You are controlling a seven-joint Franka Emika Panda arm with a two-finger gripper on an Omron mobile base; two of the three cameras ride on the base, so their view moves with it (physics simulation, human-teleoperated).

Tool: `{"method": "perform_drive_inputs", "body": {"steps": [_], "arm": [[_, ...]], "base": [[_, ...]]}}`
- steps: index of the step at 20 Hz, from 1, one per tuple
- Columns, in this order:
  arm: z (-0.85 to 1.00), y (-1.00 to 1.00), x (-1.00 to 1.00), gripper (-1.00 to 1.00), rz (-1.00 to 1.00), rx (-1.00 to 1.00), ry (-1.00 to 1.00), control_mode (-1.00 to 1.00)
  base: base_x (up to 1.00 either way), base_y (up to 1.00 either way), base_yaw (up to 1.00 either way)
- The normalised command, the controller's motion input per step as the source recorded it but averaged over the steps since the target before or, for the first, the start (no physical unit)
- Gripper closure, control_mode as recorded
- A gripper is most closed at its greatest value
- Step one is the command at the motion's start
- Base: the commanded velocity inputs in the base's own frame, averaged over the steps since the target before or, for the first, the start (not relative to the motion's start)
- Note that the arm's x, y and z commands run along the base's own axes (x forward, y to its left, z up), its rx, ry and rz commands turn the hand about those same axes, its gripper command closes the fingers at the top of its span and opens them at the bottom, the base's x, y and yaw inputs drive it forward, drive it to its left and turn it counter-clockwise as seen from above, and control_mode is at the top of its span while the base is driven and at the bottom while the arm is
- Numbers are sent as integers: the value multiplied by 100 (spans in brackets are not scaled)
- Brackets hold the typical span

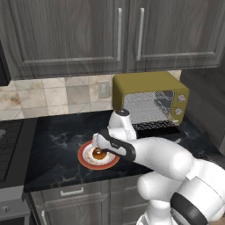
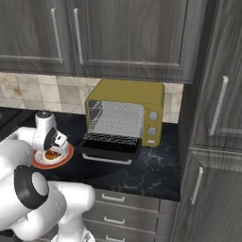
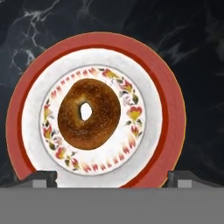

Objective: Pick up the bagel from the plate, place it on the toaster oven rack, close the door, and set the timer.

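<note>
The bagel (image 3: 101,119), a golden-brown ring, lies flat at the middle of the plate (image 3: 171,103), which is white with a red rim. My gripper (image 3: 114,177) hovers straight above it, open, its two fingertips (image 3: 43,178) spread wider than the bagel and holding nothing. From the base, the hand and gripper (image 1: 98,148) hang just over the bagel (image 1: 99,155) on the plate (image 1: 83,159). To the right stands the yellow toaster oven (image 1: 149,88), its door (image 1: 156,128) folded down open and the wire rack (image 1: 147,112) showing inside. The right base view shows the gripper (image 2: 54,147), plate (image 2: 61,162), rack (image 2: 116,124) and door (image 2: 109,145).
Two knobs (image 1: 180,104) sit on the oven's right face. A stove (image 1: 9,140) borders the black marble counter (image 1: 57,136) on the left. Grey wall cabinets (image 1: 88,35) hang overhead, and a tall cabinet (image 2: 217,123) closes off the right end.
</note>
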Motion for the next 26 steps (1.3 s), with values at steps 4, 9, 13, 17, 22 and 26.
{"method": "perform_drive_inputs", "body": {"steps": [4, 9, 13, 17, 22, 26], "arm": [[-30, 10, 22, -100, 0, 0, 0, -100], [-34, 2, 17, -100, 0, 0, 1, -100], [-23, 0, 22, -100, 0, 0, 0, -100], [-11, 4, 23, -100, 0, 0, 0, -100], [-4, 1, 16, -100, 0, 0, 0, -100], [-28, 7, 19, -100, 0, 0, 0, -100]], "base": [[0, 0, 0], [0, 0, 0], [0, 0, 0], [0, 0, 0], [0, 0, 0], [0, 0, 0]]}}
